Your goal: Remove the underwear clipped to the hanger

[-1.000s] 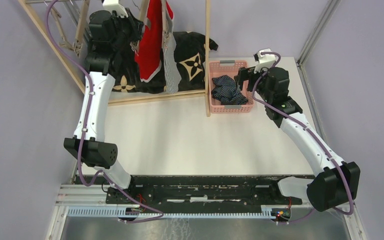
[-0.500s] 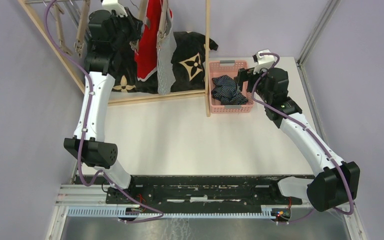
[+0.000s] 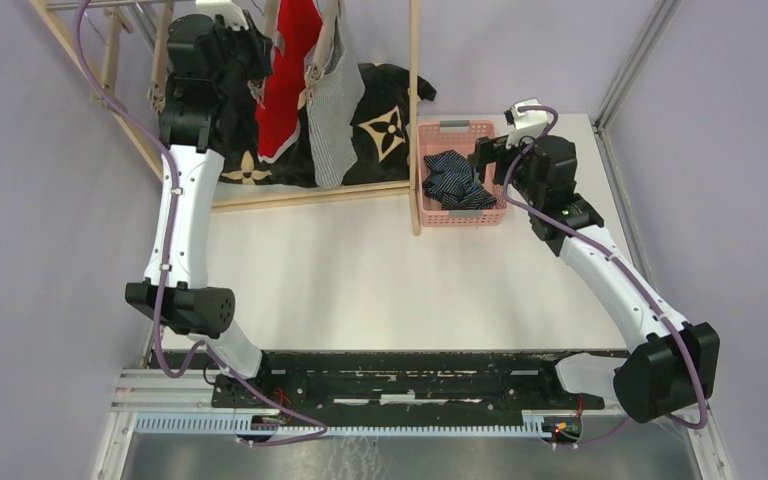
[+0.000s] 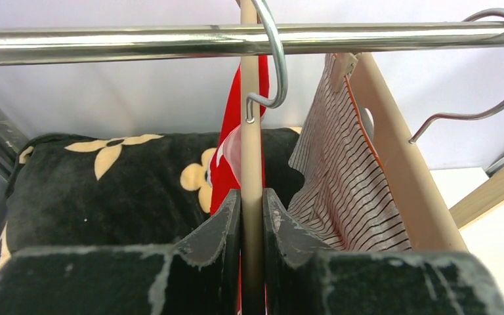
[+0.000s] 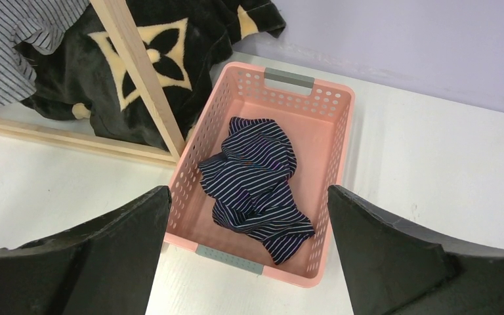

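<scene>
Two shorts hang on hangers well left of the pink basket [image 5: 197,151]; one lies in it. Far left of the basket, my left gripper [image 4: 252,203] is pinched tight on the wooden hanger [image 4: 252,151]. In the last second it rose and drew further from the basket. The red shorts [image 3: 285,75] swung along and the grey shorts [image 3: 332,110] tilted. Its hook is over the rail [image 4: 138,42], so I judge the unhooking begun, not finished. The navy shorts [image 5: 256,177] are heaped in the basket. Over the basket, my right gripper [image 5: 246,197] is spread wide, empty, unmoved.

Glossy metal rail [image 4: 138,41], wooden frame [image 5: 136,72], plastic basket [image 5: 199,143], cloth underwear [image 5: 256,177].
</scene>
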